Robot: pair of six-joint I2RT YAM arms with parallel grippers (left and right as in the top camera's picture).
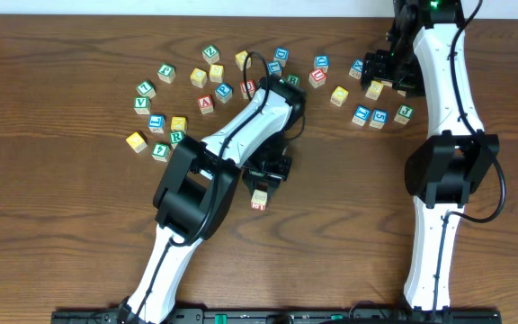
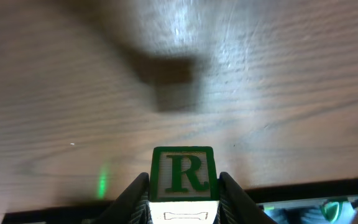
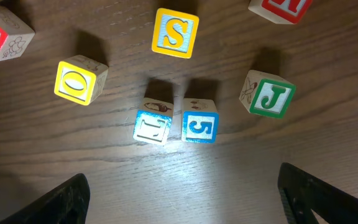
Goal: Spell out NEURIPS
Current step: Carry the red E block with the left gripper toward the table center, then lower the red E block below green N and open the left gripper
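My left gripper (image 2: 183, 188) is shut on a wooden cube with a green-framed R (image 2: 183, 174), which faces the wrist camera. The cube's shadow lies on bare wood beyond it. From overhead, that gripper (image 1: 261, 187) is at mid-table with the cube (image 1: 259, 200) at its tip. My right gripper (image 3: 182, 186) stands open over the table at the back right (image 1: 383, 76), with nothing between its fingers (image 3: 73, 194). Beyond it lie a yellow S (image 3: 176, 31), a yellow O (image 3: 79, 81), a blue 5 (image 3: 199, 126) and a green J (image 3: 269, 96). A plain yellow cube (image 1: 136, 141) sits at the left.
Several other letter cubes lie scattered across the back of the table, among them a green V (image 1: 142, 105) and a red A (image 1: 206, 103). The left arm (image 1: 241, 135) lies over the middle of that scatter. The right arm (image 1: 443, 171) runs down the right side.
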